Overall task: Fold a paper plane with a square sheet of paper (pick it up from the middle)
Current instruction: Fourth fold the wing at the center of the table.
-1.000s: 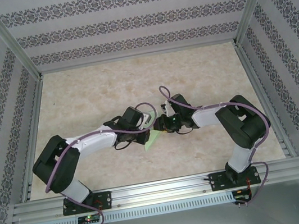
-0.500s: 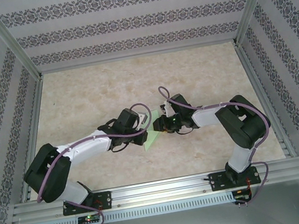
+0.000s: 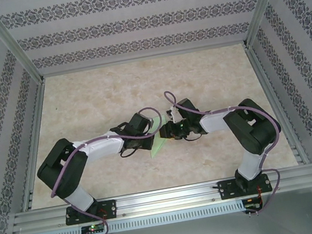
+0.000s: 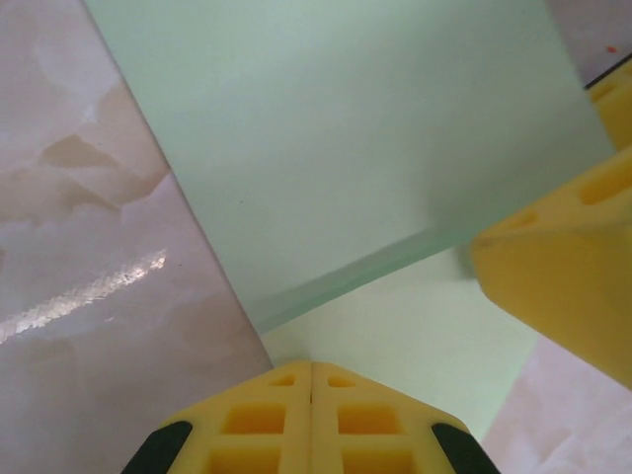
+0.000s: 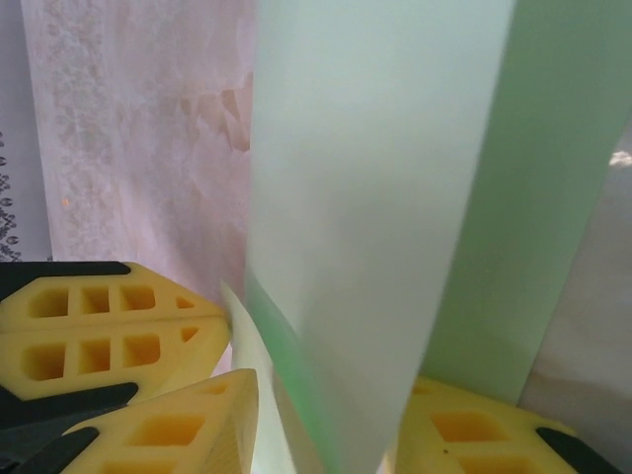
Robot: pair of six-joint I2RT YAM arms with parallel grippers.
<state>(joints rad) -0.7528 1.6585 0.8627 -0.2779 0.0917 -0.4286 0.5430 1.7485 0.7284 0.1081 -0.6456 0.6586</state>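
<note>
A: While both arms are meeting over the middle of the bench (image 3: 93,97), the sheet of paper (image 3: 159,145) is sitting between the left gripper (image 3: 153,130) and the right gripper (image 3: 167,130), its near corner peeking out below them.

B: Logging progress. One layer is already lying doubled over another, with a sharp crease showing in the left wrist view. I'm judging this early-to-middle: no slim dart yet, so nose and wing folds are waiting.

A: Grips?

B: The left gripper's fingers (image 4: 257,425) are pressing together, tips at the paper. Whether they're pinching a layer, I can't tell. The right gripper's fingers (image 5: 188,420) are standing either side of a raised flap with a narrow gap. Clamped or loose, I can't tell.

A: Heading?

B: From above, the long axis is running diagonally, far-right to near-left. The tapered corner is pointing near-left, toward the left arm's base.
</note>
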